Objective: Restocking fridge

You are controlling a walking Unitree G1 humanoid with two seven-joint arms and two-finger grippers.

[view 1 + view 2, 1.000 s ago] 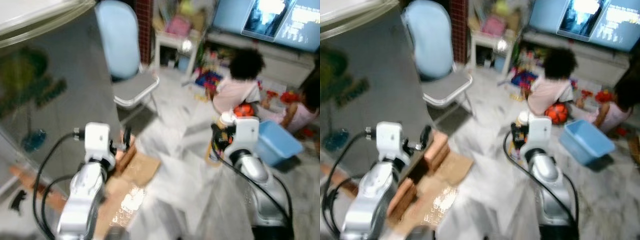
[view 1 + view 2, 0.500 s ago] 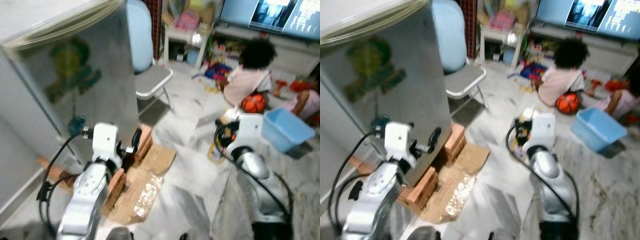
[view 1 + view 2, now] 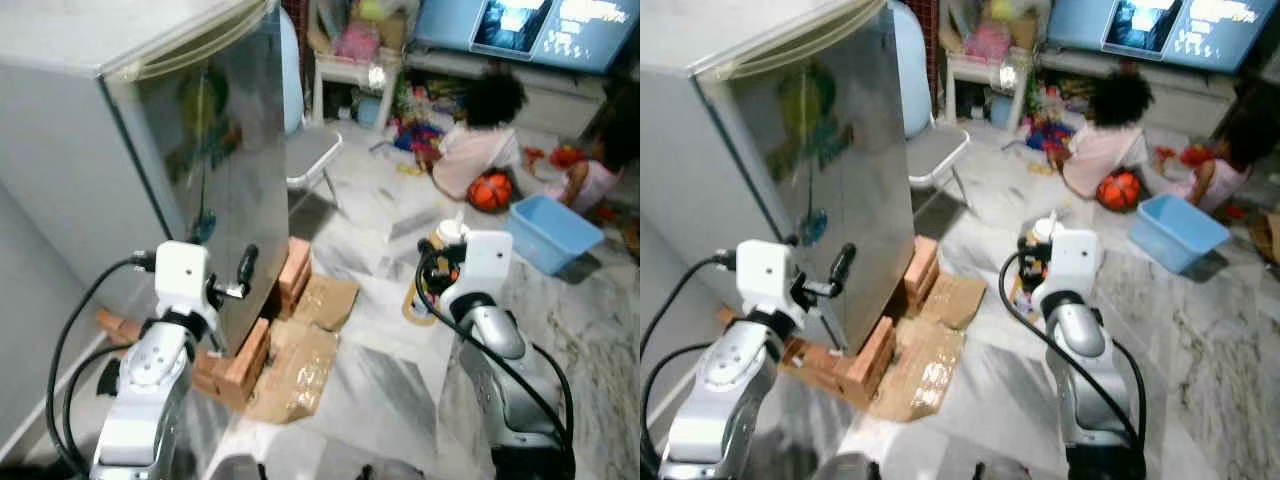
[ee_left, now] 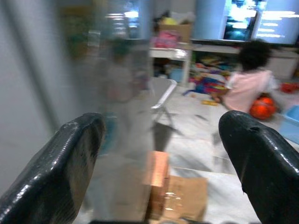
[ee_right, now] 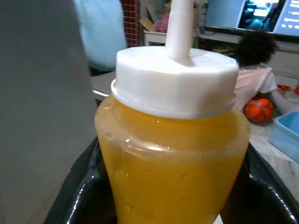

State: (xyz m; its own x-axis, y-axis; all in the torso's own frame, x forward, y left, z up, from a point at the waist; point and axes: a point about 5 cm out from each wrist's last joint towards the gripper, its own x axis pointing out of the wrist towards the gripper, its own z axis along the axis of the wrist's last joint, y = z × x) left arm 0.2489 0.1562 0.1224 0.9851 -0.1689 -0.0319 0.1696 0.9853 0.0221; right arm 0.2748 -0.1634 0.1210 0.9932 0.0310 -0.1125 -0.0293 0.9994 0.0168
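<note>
A closed fridge [image 3: 150, 120] is seen at upper left, the left gripper [image 4: 163, 158] is held with fingers spread wide beside it at lower left, and an orange bottle [image 5: 170, 140] is clamped in the right gripper [image 3: 437, 262] at centre right.

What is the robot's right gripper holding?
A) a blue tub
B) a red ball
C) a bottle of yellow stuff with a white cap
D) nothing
C: in the right wrist view the right gripper has its black fingers on both sides of a squeeze bottle full of yellow-orange liquid, topped by a white cap with a nozzle.
</note>
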